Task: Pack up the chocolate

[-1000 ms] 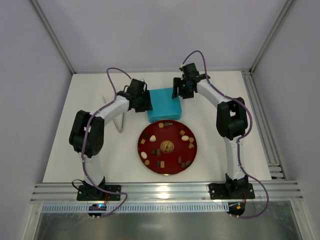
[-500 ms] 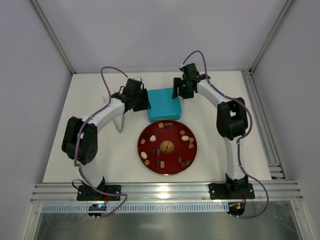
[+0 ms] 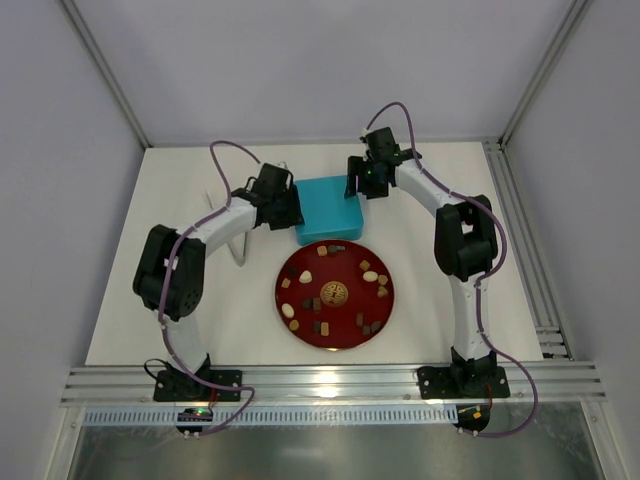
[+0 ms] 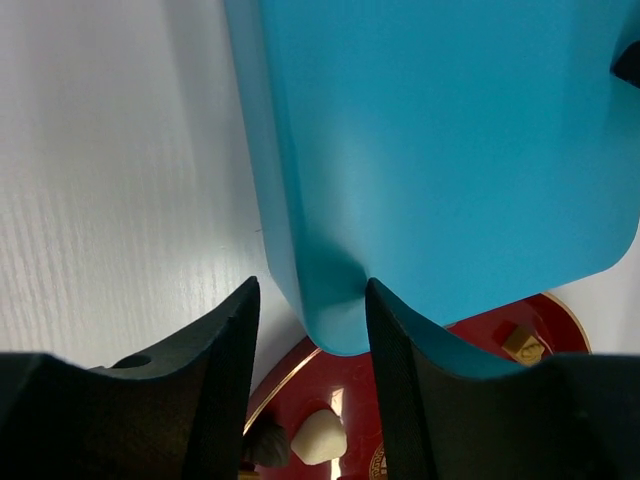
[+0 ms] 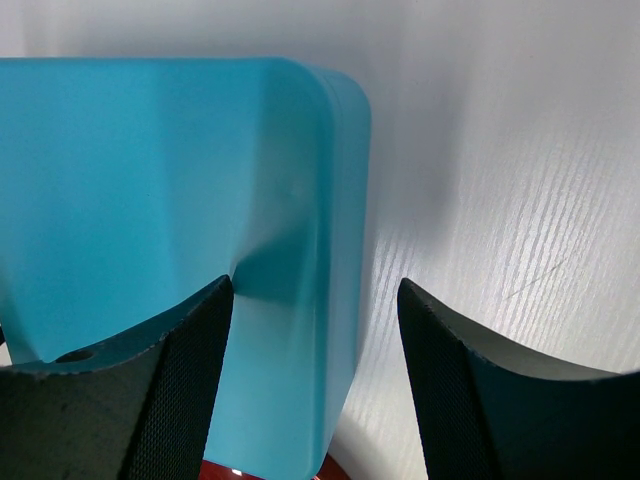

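Left gripper (image 4: 311,287) first. My jaws are open only a narrow gap, with the near-left corner rim of the teal box (image 4: 430,130) sitting between them. One finger (image 4: 395,370) looks pressed against the box wall. A sliver of table shows between the wall and the other finger, so it's straddling the rim, not clamping it.

Right gripper (image 5: 315,285) is spread a lot wider across the box's opposite edge. One finger is up against the teal side, and white table (image 5: 480,150) shows between the rim and the other finger. That one isn't holding anything either.

From the top camera, the box sits between the two grippers, its edges roughly square to the table. Its near edge just overlaps the far rim of the red plate (image 3: 348,338). There's bare white table to the left of the box and beyond it, and metal frame rails (image 3: 530,260) run down the right side.

The chocolate (image 3: 370,275) is all on the plate, in a loose ring around the flat gold emblem (image 3: 334,292). The left wrist camera catches a cream piece (image 4: 320,440) and a tan cube (image 4: 525,345) just under the box corner. The pieces are too small for me to read any long axis.
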You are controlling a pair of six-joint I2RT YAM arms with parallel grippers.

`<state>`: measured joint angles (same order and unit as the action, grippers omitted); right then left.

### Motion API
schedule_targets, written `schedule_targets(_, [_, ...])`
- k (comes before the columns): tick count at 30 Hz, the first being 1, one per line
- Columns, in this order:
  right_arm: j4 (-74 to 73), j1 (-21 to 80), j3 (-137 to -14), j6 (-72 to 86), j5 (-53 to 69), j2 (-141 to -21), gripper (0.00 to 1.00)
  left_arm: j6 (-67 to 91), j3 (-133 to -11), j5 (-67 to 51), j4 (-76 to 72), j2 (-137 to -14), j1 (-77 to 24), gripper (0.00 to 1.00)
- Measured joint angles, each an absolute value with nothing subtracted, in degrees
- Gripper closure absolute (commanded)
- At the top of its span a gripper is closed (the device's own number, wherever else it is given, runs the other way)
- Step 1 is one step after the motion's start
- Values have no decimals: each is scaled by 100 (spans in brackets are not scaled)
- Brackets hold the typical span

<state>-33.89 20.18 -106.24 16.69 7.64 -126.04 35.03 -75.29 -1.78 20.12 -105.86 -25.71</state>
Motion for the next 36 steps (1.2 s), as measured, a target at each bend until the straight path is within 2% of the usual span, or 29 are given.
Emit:
schedule_targets(4, [-3391,2018,-10624,1671,766,-12604,32,3382,-7815,-95,2386,-10604,-2561,50])
schedule_targets(12, [-3395,2014,-10624,1669,781,-12604,32,3194,-9802,86,2528,-11306,-2213,48])
schedule_targets(24, [-3446,2012,-10639,1658,794,-12604,32,3055,-11021,395,2655,-12958,-2034,51])
schedule_targets(36, [-3454,2003,-10639,1660,816,-12604,32,3026,-10989,451,2801,-12905,-2023,50])
